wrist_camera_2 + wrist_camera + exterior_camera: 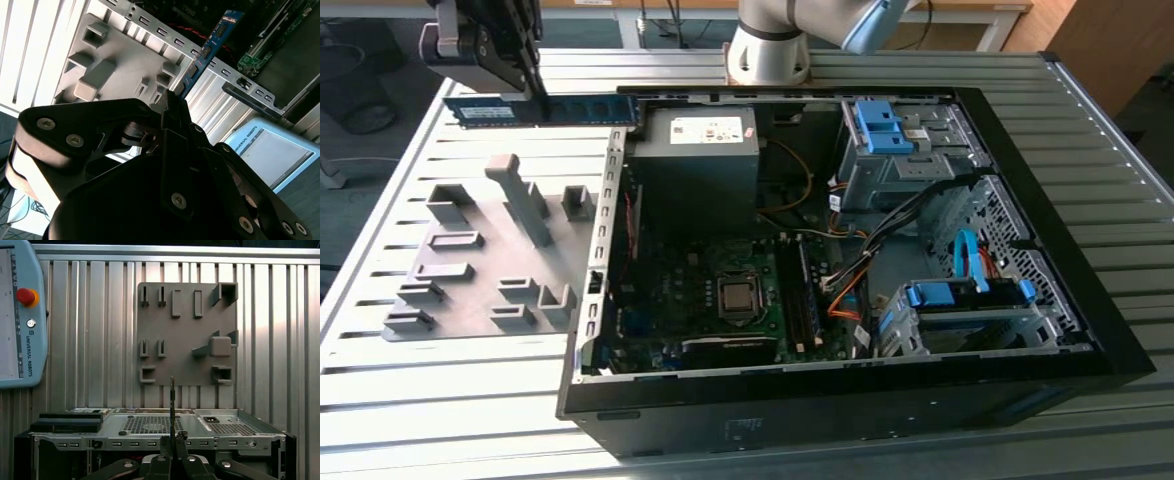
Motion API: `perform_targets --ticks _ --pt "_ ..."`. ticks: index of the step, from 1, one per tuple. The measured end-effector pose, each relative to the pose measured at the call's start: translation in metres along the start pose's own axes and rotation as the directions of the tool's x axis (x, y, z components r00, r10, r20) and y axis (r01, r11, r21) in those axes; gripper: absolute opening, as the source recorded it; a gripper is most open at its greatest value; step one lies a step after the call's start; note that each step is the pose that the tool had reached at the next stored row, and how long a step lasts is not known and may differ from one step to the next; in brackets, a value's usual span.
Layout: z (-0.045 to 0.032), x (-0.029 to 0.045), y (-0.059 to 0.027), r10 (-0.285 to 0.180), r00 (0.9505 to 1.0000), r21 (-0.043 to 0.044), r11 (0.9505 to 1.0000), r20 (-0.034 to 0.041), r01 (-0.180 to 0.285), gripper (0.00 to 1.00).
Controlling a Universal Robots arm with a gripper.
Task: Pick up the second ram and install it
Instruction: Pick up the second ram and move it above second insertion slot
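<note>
The table (pixel 454 400) was ribbed bare metal with a satin sheen. The fixture plate (pixel 474 275) was smooth, matt grey plastic. The computer case (pixel 854 420) had a matt black shell and a dull, perforated sheet-metal frame inside. The second ram (pixel 574 108) was a faintly glossy blue circuit board. The gripper (pixel 531 88) was matt black with bright screw heads. The drive latches (pixel 878 125) were blue plastic.

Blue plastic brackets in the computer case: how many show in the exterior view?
2. The upper blue bracket tops the far drive cage; the lower blue bracket sits on the near cage. Others may be hidden.
</note>
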State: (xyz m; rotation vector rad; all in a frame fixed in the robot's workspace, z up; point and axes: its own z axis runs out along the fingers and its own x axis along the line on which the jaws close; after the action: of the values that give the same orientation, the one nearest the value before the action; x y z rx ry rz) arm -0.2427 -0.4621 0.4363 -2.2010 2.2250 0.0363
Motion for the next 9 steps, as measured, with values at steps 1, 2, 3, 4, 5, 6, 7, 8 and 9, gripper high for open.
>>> perform_targets --ticks 1,2,3,4,5,6,7,8,9 --pt "0.0000 0.0000 -0.0005 0.000 1.0000 -0.0001 1.0000 -0.0001 0.000 0.14" --pt "0.0001 0.0000 -0.0011 0.000 1.0000 -0.0001 1.0000 -0.0001 0.000 0.14" --pt "0.0002 0.0000 -0.0017 0.000 1.0000 0.0000 1.0000 0.0000 0.000 0.14" --pt "0.0003 0.0000 -0.0024 0.000 1.0000 -0.0001 1.0000 -0.0001 0.000 0.14" --pt "0.0003 0.0000 -0.0031 0.000 1.0000 -0.0001 1.0000 -0.0001 0.000 0.14" --pt "0.0004 0.0000 -0.0039 0.000 1.0000 0.0000 1.0000 0.0000 0.000 0.14" --pt "0.0005 0.0000 -0.0047 0.000 1.0000 -0.0001 1.0000 -0.0001 0.000 0.14" --pt "0.0006 -0.0001 -0.0058 0.000 1.0000 -0.0001 1.0000 -0.0001 0.000 0.14" --pt "0.0006 -0.0001 -0.0071 0.000 1.0000 -0.0001 1.0000 -0.0001 0.000 0.14"
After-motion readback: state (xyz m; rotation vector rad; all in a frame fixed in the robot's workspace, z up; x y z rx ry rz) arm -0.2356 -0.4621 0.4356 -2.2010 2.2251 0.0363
